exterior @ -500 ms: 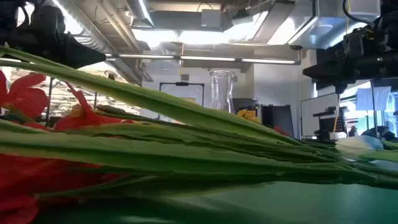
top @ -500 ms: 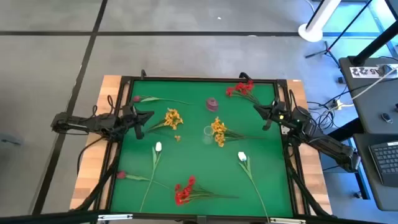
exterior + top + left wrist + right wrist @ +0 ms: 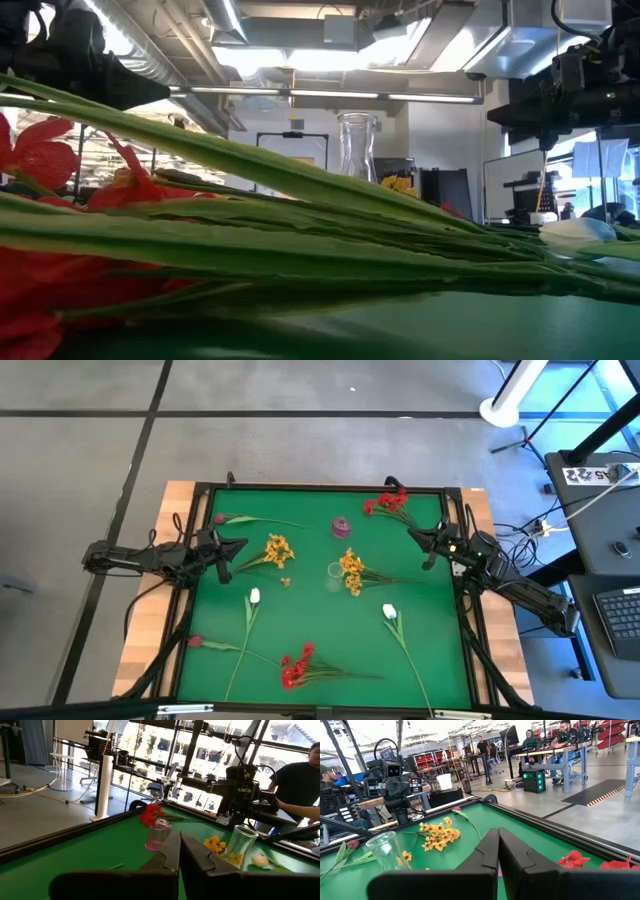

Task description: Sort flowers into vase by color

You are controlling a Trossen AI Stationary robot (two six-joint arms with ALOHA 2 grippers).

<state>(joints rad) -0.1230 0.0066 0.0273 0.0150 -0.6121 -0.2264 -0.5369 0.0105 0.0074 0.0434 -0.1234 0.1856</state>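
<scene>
yellow flowers (image 3: 277,550) beside left claw (image 3: 232,550)

My table (image 3: 200,690) is covered in plain green, framed in black, with pale wood showing at its side edges. On it lie two yellow blossom clusters (image 3: 278,550), two red blossom clusters (image 3: 296,666), two white tulip buds (image 3: 389,612) and two dark pink-maroon buds (image 3: 194,642), all on thin green stems. Near the centre stand a clear glass vase (image 3: 335,570) and a ribbed pink vase (image 3: 158,834). My left gripper (image 3: 236,546) and right gripper (image 3: 414,535) are dark.
</scene>
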